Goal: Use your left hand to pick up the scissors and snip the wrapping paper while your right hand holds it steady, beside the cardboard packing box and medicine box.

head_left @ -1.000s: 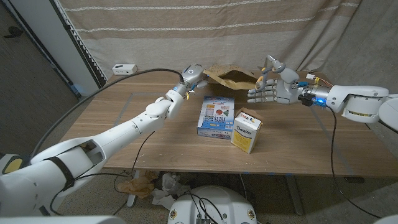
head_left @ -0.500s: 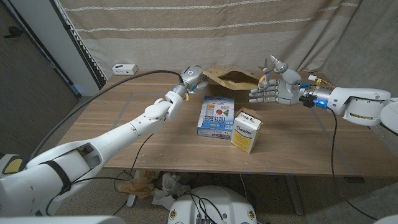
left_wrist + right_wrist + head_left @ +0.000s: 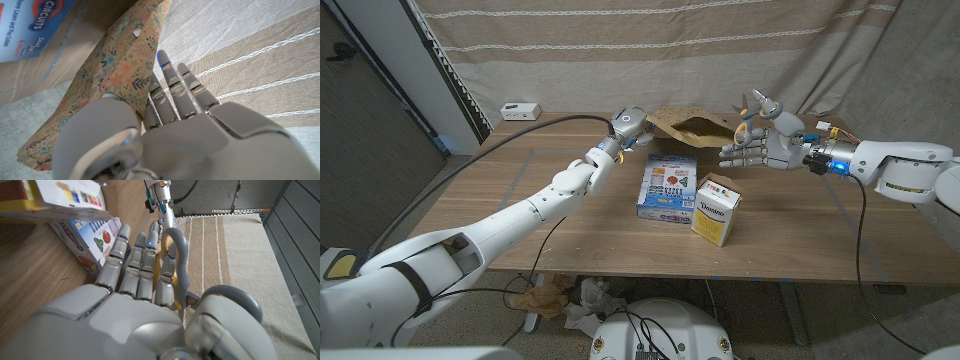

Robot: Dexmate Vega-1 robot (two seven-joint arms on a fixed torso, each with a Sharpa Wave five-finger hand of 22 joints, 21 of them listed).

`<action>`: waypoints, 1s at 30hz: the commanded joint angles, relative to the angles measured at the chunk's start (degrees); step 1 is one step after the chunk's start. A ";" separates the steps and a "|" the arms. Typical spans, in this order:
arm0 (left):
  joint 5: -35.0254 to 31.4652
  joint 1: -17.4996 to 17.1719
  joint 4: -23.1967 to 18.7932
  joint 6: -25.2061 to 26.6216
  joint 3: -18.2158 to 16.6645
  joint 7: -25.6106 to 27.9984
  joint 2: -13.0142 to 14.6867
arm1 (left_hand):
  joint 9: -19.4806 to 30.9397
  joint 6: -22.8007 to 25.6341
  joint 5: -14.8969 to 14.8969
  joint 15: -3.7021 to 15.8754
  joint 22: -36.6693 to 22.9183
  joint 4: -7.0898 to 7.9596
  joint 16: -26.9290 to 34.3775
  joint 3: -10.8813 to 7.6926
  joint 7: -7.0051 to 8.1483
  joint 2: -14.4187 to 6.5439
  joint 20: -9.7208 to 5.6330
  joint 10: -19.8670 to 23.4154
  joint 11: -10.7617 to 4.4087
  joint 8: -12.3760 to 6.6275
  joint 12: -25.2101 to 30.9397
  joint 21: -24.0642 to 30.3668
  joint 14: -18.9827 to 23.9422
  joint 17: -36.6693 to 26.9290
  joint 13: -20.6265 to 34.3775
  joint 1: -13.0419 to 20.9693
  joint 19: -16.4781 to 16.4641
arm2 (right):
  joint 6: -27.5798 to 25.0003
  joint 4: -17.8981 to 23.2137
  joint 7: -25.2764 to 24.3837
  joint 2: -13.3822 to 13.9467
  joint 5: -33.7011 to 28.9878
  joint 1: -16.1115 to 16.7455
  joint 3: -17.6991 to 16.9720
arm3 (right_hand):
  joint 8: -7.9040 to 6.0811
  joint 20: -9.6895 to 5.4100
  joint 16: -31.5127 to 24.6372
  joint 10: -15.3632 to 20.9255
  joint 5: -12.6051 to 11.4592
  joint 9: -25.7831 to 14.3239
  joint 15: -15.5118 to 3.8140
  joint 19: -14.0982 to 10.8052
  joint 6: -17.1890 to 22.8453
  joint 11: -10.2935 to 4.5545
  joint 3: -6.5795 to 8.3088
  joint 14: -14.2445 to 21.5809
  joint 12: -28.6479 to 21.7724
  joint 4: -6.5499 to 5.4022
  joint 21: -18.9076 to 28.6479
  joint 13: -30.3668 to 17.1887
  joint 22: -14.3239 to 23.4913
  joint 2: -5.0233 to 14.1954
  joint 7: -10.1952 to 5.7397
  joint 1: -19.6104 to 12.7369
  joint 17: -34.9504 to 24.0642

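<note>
The left arm stretches long and nearly straight across the surface point(image 3: 520, 170) from the near left corner toward the far middle. Its left hand point(image 3: 628, 125) sits at the near left end of the wrapping paper point(image 3: 692, 125). In the left wrist view the fingers point(image 3: 172, 90) reach out straight and close together alongside the floral side of the paper, with the thumb bulging near the camera. Whether they grip the paper I cannot tell.

The right arm comes in from the right edge, forearm level above the surface. The right hand point(image 3: 758, 145) hangs with its fingers pointing toward the left hand, just right of the paper's far end. The scissors point(image 3: 752, 110) are in this hand. In the right wrist view one grey and yellow handle loop is around a finger, the other around the thumb, so the hand holds the scissors loosely, fingers mostly straight.

Below and between the two hands, nearer the robot, a blue and white medicine box point(image 3: 667, 186) lies flat. Just to its right, under the right hand's fingertips, stands a small cardboard packing box point(image 3: 716, 209), touching or almost touching the medicine box.

Far to the left of the left hand, a small white device point(image 3: 519, 110) rests at the back left of the surface, before the striped curtain point(image 3: 620, 50).
</note>
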State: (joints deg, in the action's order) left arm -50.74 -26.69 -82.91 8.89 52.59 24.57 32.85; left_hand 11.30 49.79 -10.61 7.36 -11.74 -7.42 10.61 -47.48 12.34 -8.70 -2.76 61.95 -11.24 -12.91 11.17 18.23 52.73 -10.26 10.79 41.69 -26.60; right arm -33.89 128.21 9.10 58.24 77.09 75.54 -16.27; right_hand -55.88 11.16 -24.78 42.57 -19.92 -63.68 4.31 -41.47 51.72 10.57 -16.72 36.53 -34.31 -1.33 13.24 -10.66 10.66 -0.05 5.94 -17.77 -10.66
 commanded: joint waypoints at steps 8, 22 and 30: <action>0.10 1.11 1.93 -0.31 0.23 0.49 -1.32 | 0.13 0.24 -0.15 6.36 0.02 -0.20 0.06 -0.34 -0.09 -0.58 -3.91 0.40 -0.26 0.14 0.25 0.38 -0.11 -0.22 0.18 0.23 0.09 | -3.69 1.14 2.56 1.66 0.47 -0.19 -1.03 | -34.32 0.32 0.40 -0.09 -0.17 -7.44 0.78 -0.07 3.95 0.18 -0.38 0.01 0.60 0.05 0.19 -0.03 0.14 0.03 4.39 0.24 0.01; 0.44 1.20 2.12 -0.13 0.20 1.45 -1.26 | 0.13 0.30 -0.13 6.36 0.03 -0.27 0.05 -0.42 -0.10 -0.56 -3.93 0.36 -0.25 0.15 0.22 0.45 -0.06 -0.22 0.18 0.12 0.10 | -6.26 1.09 2.11 2.92 1.81 -1.53 0.17 | -34.19 0.34 0.60 0.38 -0.15 -7.40 0.75 -0.23 3.24 0.12 -0.27 0.39 0.86 -0.17 0.15 -0.03 0.13 0.49 4.40 0.53 -0.01; 0.59 1.36 2.37 -0.14 0.27 1.25 -1.21 | 0.13 0.31 -0.12 6.37 0.04 -0.30 0.05 -0.51 -0.09 -0.58 -3.95 0.43 -0.25 0.17 0.24 0.47 -0.03 -0.22 0.18 0.03 0.22 | -7.06 1.17 3.30 4.19 2.21 -2.84 1.48 | -34.19 0.37 0.62 1.20 -0.12 -7.39 0.40 -0.42 2.88 0.11 -0.17 1.14 0.93 -0.38 0.13 -0.04 0.13 0.92 4.60 0.81 -0.02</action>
State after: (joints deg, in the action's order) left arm -50.45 -25.55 -80.89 8.71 52.79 25.70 31.61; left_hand 11.34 49.79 -10.44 7.36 -11.74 -7.59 10.61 -47.62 12.34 -8.72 -2.76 61.94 -11.22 -12.91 11.17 18.45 52.73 -10.25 10.79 41.73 -26.60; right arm -39.64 129.34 11.22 60.97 78.74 74.18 -16.38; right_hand -55.88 11.37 -24.35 43.31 -19.92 -63.68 4.92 -41.67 51.08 10.64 -16.74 37.16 -33.66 -1.35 13.24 -10.67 10.68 0.72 6.59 -17.00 -10.67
